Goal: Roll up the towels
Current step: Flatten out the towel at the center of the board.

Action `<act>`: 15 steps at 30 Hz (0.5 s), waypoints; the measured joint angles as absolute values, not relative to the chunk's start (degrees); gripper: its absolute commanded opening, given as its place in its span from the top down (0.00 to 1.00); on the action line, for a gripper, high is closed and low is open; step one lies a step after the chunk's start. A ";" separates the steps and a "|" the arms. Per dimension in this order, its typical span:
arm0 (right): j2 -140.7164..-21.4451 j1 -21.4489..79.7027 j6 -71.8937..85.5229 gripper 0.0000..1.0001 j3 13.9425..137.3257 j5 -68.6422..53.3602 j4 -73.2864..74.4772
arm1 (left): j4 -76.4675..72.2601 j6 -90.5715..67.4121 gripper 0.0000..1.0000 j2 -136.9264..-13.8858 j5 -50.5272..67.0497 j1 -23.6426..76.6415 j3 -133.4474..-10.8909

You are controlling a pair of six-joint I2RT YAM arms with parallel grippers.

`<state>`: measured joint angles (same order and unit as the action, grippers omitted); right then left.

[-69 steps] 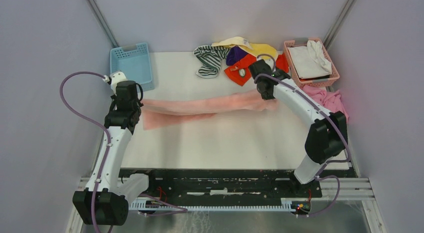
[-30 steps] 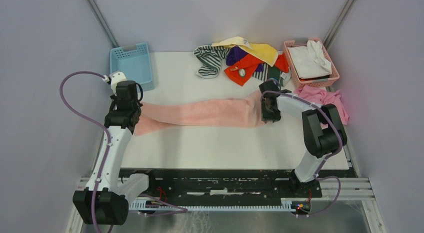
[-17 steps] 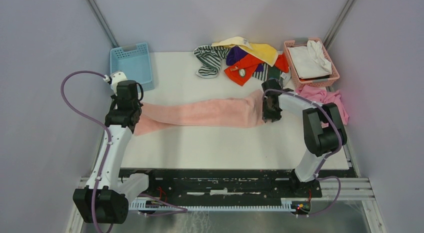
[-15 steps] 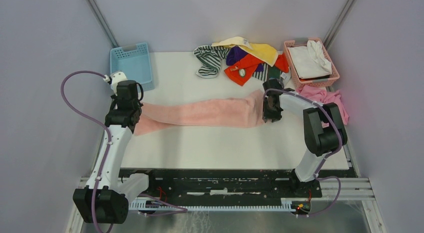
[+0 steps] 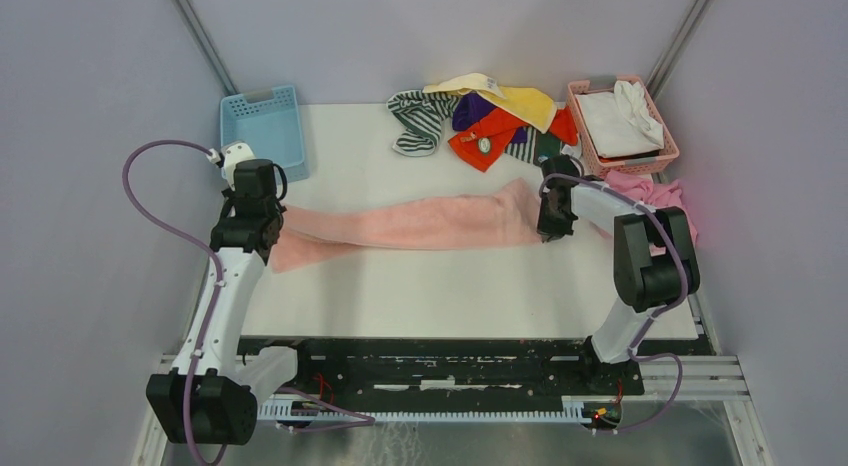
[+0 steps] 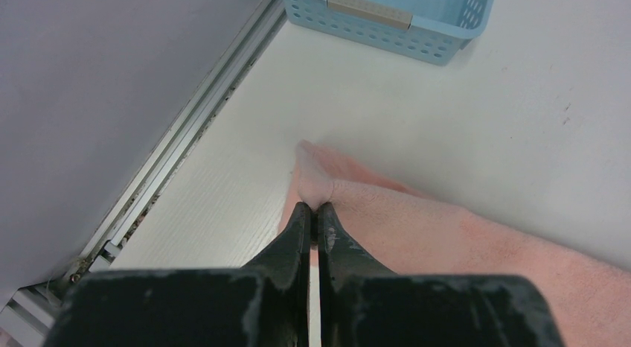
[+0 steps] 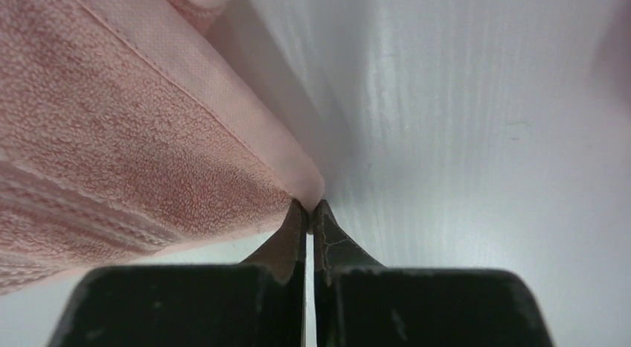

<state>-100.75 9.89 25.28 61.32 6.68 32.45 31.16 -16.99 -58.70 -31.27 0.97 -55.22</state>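
While both arms reach over the white table [image 5: 450, 286], we see a long light pink terry towel [image 5: 420, 224] stretched between them from left to right, sloping down from its raised left end and a little twisted near its left end. The left gripper [image 6: 312, 213] has its two black fingers pressed together on a corner of this towel, close to the left rail of the table. The right gripper [image 7: 311, 209] pinches the opposite end in the same way, its fingers closed on the thin hem.

At the far edge lies a loose pile of small cloths, overlapping one another: a green-and-white striped towel [image 5: 418, 118], a pale yellow towel [image 5: 500, 93], a purple towel [image 5: 470, 111] and an orange-red towel [image 5: 478, 144]. A light blue plastic basket [image 5: 265, 126] stands at the far left corner. A pink plastic basket [image 5: 632, 164] holding white cloths stands at the far right. Just beside it, a crumpled pink cloth [image 5: 655, 196] lies at the right edge.
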 measured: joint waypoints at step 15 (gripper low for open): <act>-76.42 9.61 21.04 1.00 85.30 21.28 48.42 | 35.22 -17.06 0.97 -60.69 -32.25 0.01 -76.09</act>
<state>-76.42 9.61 21.04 85.30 21.28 48.42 35.22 -17.06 -60.69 -32.25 0.01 -76.09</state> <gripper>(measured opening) 0.023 0.054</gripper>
